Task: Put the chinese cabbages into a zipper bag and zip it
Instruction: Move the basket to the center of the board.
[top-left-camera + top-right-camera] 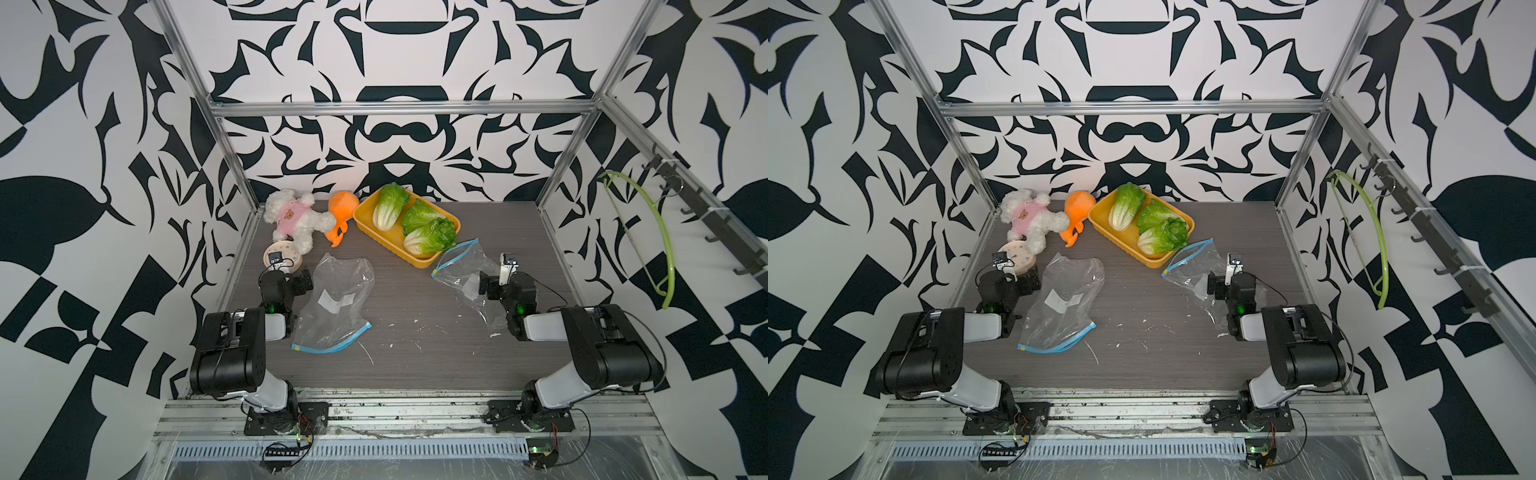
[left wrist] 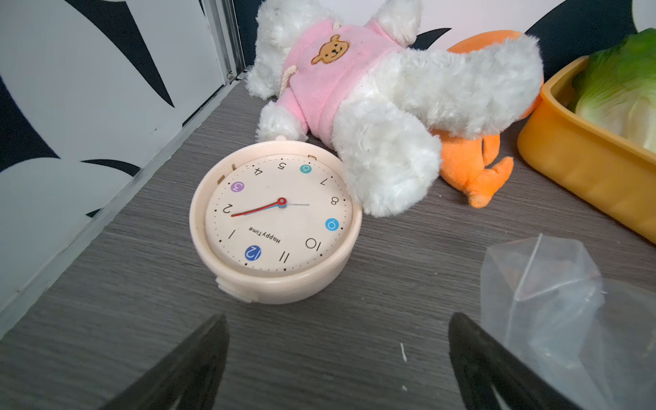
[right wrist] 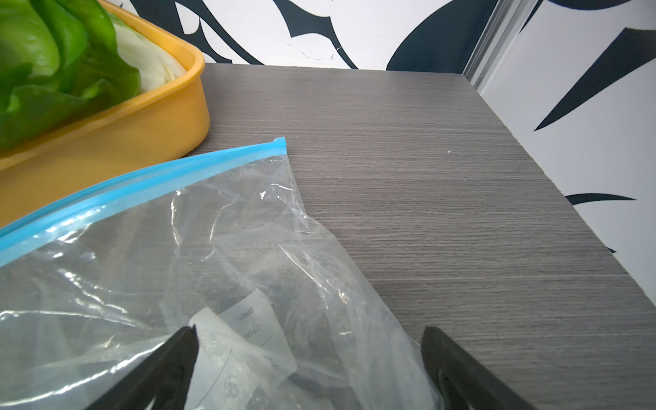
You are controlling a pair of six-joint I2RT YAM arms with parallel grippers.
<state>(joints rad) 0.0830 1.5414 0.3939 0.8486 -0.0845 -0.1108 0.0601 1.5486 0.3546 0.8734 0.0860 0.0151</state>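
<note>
- Yellow tray (image 1: 390, 244) at the back of the grey wood-grain worktop (image 1: 415, 365) holds all three cabbages (image 1: 419, 216). They lie side by side, green crinkly tops and pale bases, and none is in a bag.
- My left jaws stand wide apart with nothing between them. In the left wrist view they frame bare worktop in front of a cream clock (image 2: 277, 220) lying face up.
- My right jaws are wide apart too and grip nothing. They hang over the right bag (image 3: 177, 266), one jaw above its white label (image 3: 248, 330), the other past the bag's edge. Whether they touch the plastic I cannot tell.
- On the right bag, the blue zip strip (image 3: 142, 177) lies just beside the tray's near corner.
- Crumpled and clear, the left bag (image 1: 336, 299) lies on the worktop beside my left arm (image 1: 232, 345), with its own blue strip at the end nearest my base.
- A white teddy (image 1: 295, 220) in a pink top lies with one leg against the clock's rim.
- An orange plush toy (image 1: 340, 212) lies between the teddy and the tray.
</note>
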